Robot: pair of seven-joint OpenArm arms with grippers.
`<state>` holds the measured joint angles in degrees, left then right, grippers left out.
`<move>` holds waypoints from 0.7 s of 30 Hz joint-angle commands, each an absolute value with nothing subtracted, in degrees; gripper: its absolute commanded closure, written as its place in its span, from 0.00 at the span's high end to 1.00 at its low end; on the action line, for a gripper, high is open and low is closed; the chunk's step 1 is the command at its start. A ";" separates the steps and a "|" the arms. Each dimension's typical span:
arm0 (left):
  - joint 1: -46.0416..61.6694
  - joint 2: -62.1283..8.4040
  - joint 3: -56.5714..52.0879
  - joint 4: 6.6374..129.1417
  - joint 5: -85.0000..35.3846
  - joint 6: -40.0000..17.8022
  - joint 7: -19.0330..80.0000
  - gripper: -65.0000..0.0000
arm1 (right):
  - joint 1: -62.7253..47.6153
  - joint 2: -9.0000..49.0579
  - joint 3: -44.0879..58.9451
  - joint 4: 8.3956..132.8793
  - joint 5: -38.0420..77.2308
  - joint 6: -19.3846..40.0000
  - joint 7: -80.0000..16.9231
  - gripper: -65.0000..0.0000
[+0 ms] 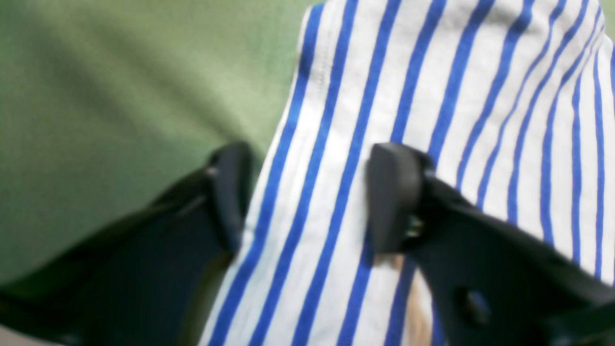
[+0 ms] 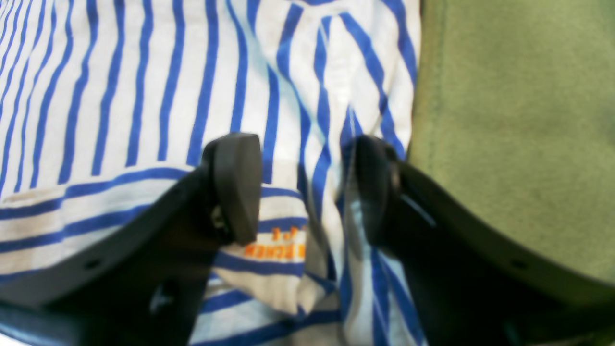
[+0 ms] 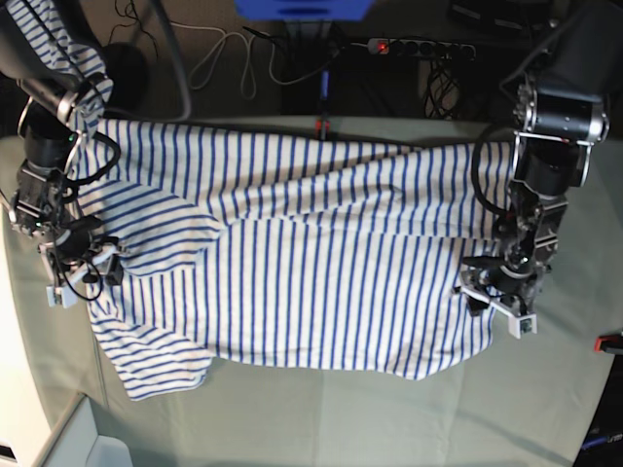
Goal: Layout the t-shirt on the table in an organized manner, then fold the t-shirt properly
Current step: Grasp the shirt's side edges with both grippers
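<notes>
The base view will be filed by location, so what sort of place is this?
Probably a robot test bench: two robot arms over a cloth-covered table, a striped t-shirt, and a loose cable behind.

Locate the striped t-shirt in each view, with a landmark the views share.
Left wrist: the t-shirt fills the centre and right, its edge running between the fingers.
Right wrist: it covers the left and centre.
Base: it spreads across the middle.
Shared landmark: the green tabletop cloth bordering the shirt.

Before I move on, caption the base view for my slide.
Two open grippers over a rumpled striped t-shirt on a green cloth-covered table.
</notes>
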<state>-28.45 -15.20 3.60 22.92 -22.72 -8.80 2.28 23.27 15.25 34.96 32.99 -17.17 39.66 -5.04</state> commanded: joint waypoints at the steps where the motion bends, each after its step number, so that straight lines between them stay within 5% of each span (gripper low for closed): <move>1: -29.23 -14.99 4.18 23.16 -23.16 -9.63 4.62 0.45 | 24.22 15.87 34.86 33.54 -17.01 40.00 -5.05 0.48; 9: -29.23 -13.58 4.18 23.16 -22.73 -9.71 4.62 0.00 | 23.69 15.87 34.86 33.54 -17.01 40.00 -5.05 0.46; 12: -29.05 -13.49 4.09 24.75 -23.16 -9.71 4.97 0.00 | 23.08 15.96 34.86 33.54 -17.01 40.00 -4.97 0.30; 15: -27.21 -13.67 4.00 29.58 -23.25 -9.71 4.97 0.00 | 22.99 16.48 34.95 33.54 -17.01 40.00 -4.97 0.01; 21: -22.02 -13.93 3.82 41.19 -23.25 -9.27 4.97 0.00 | 22.99 17.71 35.47 33.80 -16.75 40.00 -4.97 0.00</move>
<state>-20.27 -13.34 3.97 40.18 -22.94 -9.06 6.59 22.17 16.36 35.22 33.04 -16.29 39.75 -4.69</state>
